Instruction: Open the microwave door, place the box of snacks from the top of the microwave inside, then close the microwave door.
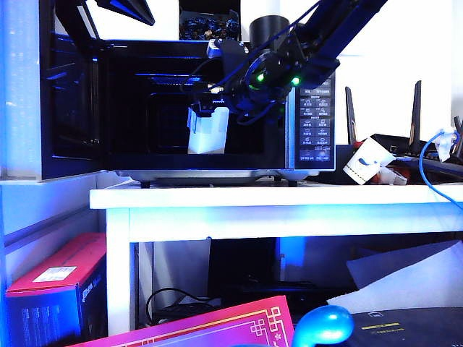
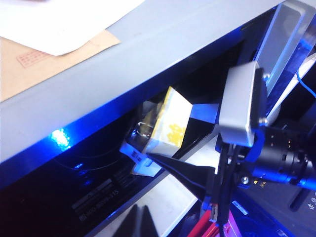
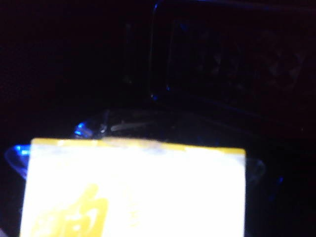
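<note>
The microwave door (image 1: 69, 94) stands swung wide at the left end of the white bench (image 1: 289, 199), so the first step looks done. To its right, the dark cavity of the microwave (image 1: 315, 108) is exposed, and the box of snacks (image 1: 208, 131) is low inside it with the right pincer still at it, near the middle and close to the front opening. The placing step seems all but complete; what remains, by these pictures, is for the arm to finish with the box and back out and for the door to be shut.

The left pincer (image 2: 170, 170) shows only as dark finger shapes at the frame's edge in its own wrist view, near the open front of the microwave and apart from the box of snacks (image 2: 170, 123); whether it is spread or closed cannot be told.

The right pincer (image 1: 210, 107) reaches into the cavity from the right and sits over the top of the carton. Its fingers are hard to separate from the dark interior, so whether it grips or has let go cannot be read with confidence. In the right wrist view the pale, yellow-printed face of the box of snacks (image 3: 138, 192) fills the lower frame, directly ahead of that pincer.

At the bench's right end, a paper cup (image 1: 365, 160) lies tipped beside the microwave.
</note>
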